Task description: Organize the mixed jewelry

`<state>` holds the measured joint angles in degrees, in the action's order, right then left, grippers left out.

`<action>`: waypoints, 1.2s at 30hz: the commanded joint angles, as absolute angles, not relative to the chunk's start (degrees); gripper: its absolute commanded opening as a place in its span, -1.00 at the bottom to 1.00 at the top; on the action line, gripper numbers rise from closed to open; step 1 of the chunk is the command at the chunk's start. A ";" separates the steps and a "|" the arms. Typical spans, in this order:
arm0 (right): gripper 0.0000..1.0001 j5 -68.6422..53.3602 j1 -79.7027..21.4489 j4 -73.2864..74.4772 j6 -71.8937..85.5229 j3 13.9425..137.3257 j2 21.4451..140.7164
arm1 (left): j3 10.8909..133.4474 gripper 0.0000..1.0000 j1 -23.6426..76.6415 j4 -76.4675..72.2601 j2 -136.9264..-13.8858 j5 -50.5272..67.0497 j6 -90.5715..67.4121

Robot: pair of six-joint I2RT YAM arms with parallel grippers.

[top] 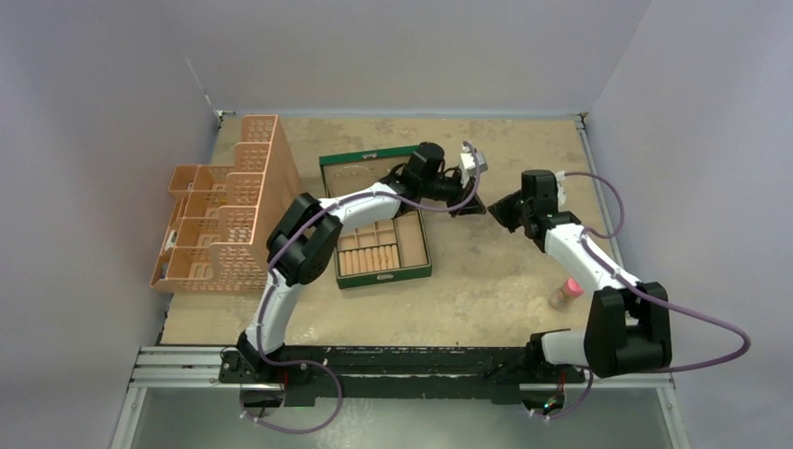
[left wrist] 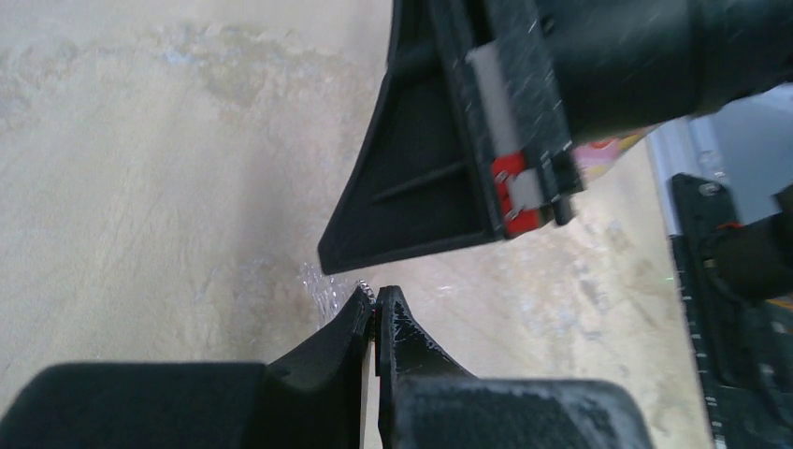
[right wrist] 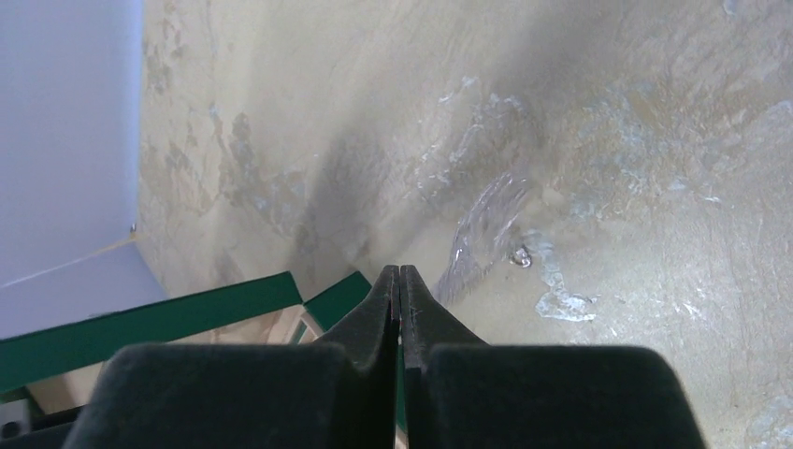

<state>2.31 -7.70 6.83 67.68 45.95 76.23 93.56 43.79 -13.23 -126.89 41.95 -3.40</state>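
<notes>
Hanging from the gripper tips above the bare counter (top: 486, 281) just to the right of the green box (top: 383, 278), the glittery silver chain (left wrist: 323, 285) shows as a small cluster of sparkling, almost glassy links, pale against the mottled tan surface. In the right wrist view it reads as a blurred, shimmering streak. A tiny round metal piece (right wrist: 520, 254) sits just beside it, too small to tell what kind it is. The left end effector (left wrist: 375, 304) is closed, almost finger against finger, with its tips up in the air at the edge of the chain. A speck of glitter shows right at the tips, and a link is most likely pinched there. The right end effector (right wrist: 399, 276) is also closed, with the thin chain most likely still between its fingers, its tips close to the left one's and just beside the streak. Well apart from all this, a small pink cylinder (top: 565, 294) sits toward the counter's right edge.
</notes>
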 commanded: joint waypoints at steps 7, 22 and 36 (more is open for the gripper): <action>-1.00 -3.00 -7.32 5.37 57.43 51.62 70.43 | 100.88 -1.00 41.52 6.04 -117.55 52.30 -16.59; -0.21 -20.49 -7.39 -11.11 30.04 48.70 62.56 | 102.17 -1.00 39.18 21.90 -106.09 49.87 -31.35; 0.12 -35.46 -14.92 -35.41 14.59 34.49 49.71 | 105.71 -1.00 34.72 36.25 -102.46 55.01 -13.99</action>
